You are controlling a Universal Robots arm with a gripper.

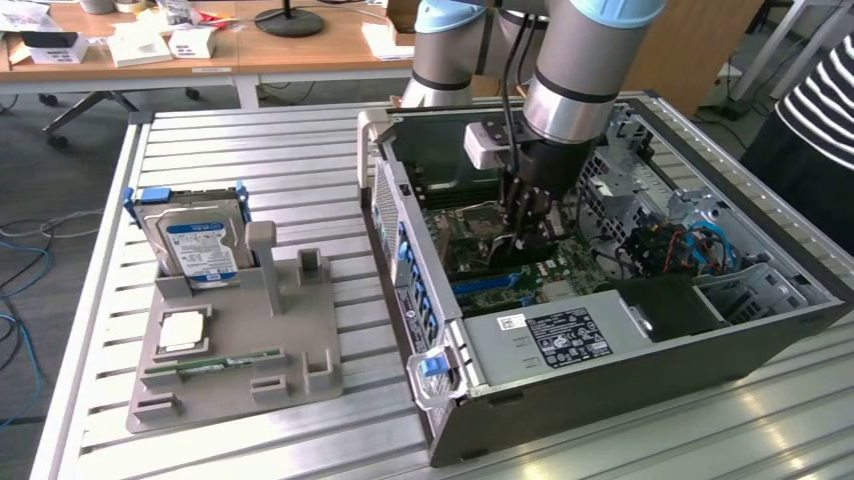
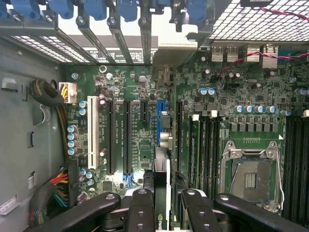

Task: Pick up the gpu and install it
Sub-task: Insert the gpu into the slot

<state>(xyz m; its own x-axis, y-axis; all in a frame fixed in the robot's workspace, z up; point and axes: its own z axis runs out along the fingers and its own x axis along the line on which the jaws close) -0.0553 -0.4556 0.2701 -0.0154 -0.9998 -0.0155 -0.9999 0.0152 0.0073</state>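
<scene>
Seen edge-on between my black fingers (image 2: 142, 203), the gpu (image 2: 162, 174), a thin dark circuit card, kept its faces hidden. I could not tell whether it touched the long blue plastic slot (image 2: 159, 113) just beyond my fingertips. My gripper (image 2: 166, 198) was partly closed, clamping the card inside the open grey metal computer case (image 1: 694, 370).

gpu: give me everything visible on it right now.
The gpu, a thin flat dark circuit card, appears edge-on in the wrist view. It is held upright between the black fingers of the hand, which is shut on it. It hangs inside the open dark grey computer case, above the green motherboard, lined up along the long blue expansion slot. Whether its lower edge touches that slot cannot be told. Its faces are hidden at this angle.
</scene>
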